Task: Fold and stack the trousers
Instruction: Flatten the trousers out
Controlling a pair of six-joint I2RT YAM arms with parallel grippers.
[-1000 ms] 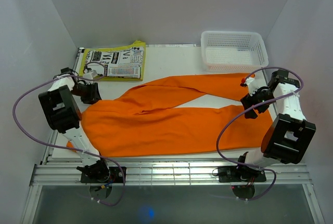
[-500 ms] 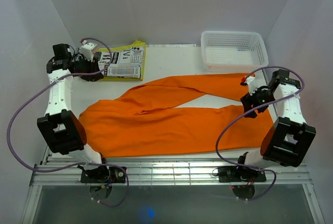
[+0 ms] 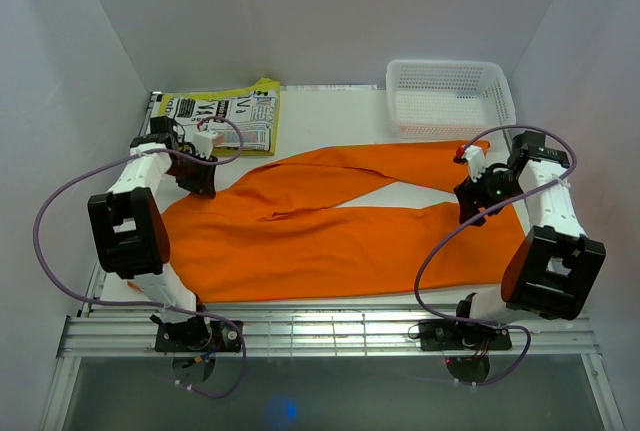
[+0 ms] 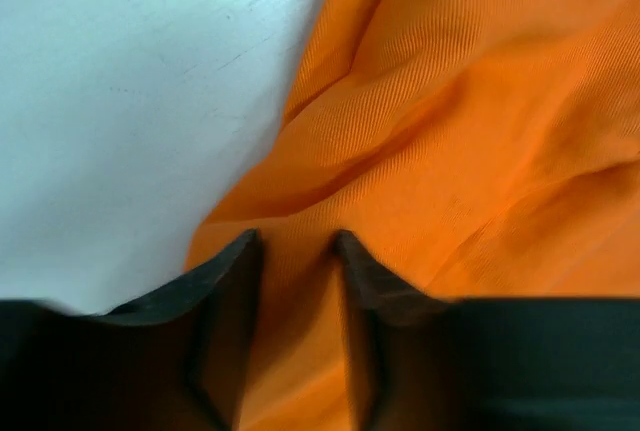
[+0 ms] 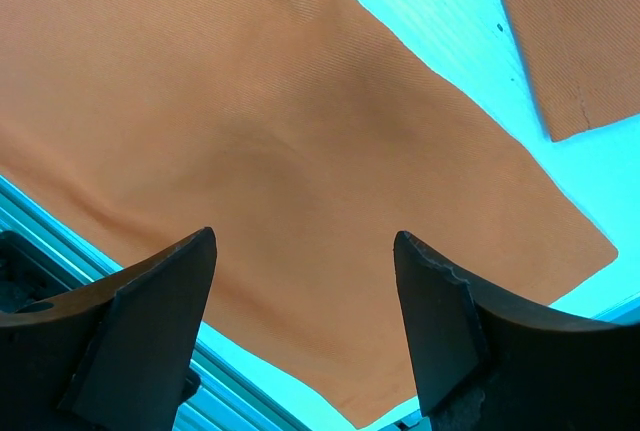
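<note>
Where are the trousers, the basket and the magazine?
orange trousers (image 3: 330, 241), top external view, middle of the near leg.
white basket (image 3: 450, 129), top external view, near rim.
magazine (image 3: 240, 116), top external view, printed cover.
</note>
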